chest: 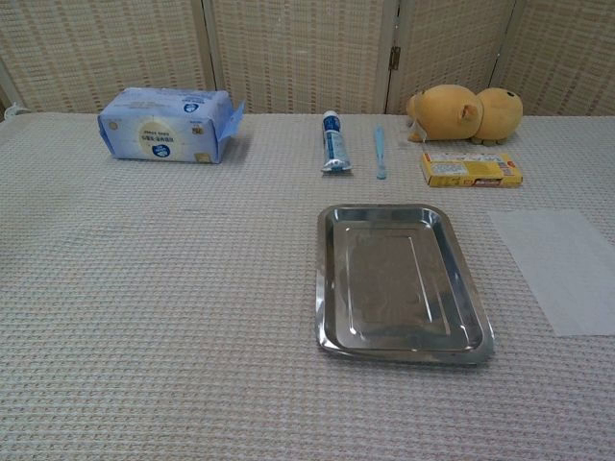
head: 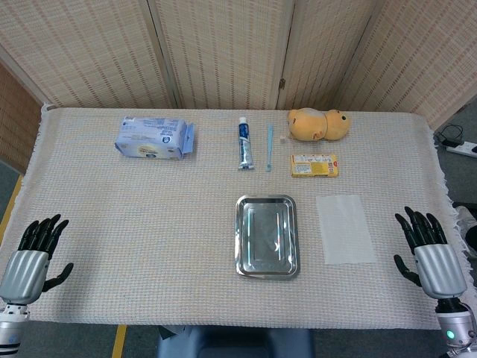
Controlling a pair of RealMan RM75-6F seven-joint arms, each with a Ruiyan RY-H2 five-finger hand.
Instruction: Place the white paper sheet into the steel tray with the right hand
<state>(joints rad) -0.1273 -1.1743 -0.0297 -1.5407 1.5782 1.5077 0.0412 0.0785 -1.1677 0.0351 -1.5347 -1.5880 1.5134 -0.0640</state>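
A white paper sheet lies flat on the tablecloth, just right of the steel tray. The tray is empty and sits near the table's middle front. My right hand is held above the front right corner, fingers spread, holding nothing, a short way right of the sheet. At the front left corner my left hand is also spread and holds nothing. Neither hand shows in the chest view.
Along the back stand a blue wipes pack, a toothpaste tube, a blue toothbrush, a yellow plush toy and a small yellow box.
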